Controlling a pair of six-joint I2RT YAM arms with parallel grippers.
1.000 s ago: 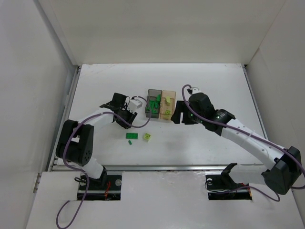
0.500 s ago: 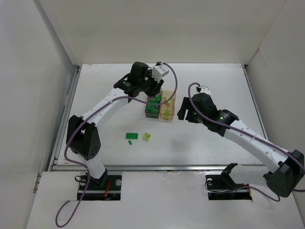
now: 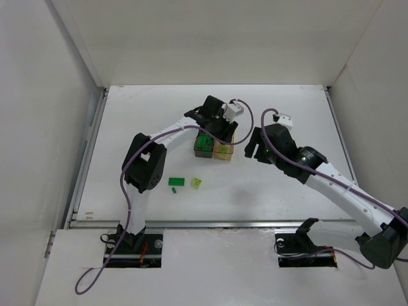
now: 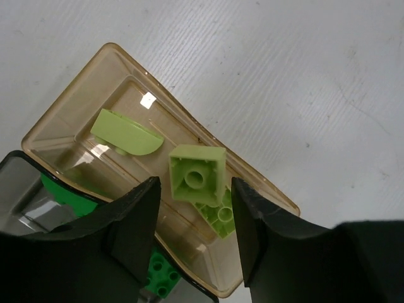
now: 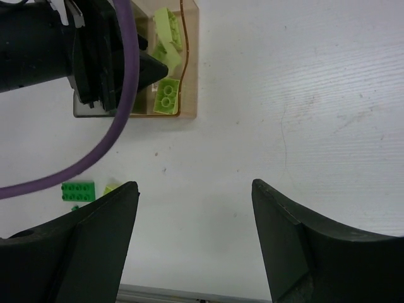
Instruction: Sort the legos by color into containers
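Hovering left hand point(image 4: 194, 189) spread over orange-tan bin point(image 4: 76, 129) — lime brick point(image 4: 197, 172) seemingly loose beneath, among its own colour. Holding right hand point(image 5: 192, 186) spread, empty, at 3 o'clock — out of the way.

Lime bricks point(image 4: 196, 180), orange-tan bin point(image 4: 136, 85)

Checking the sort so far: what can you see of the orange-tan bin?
The orange-tan bin is a translucent, rounded-corner rectangular plastic tub, flat on the white table, one long side against the grey bin. It holds lime bricks: one curved, one square and studded, another beneath. The left gripper hovers above, fingers apart.
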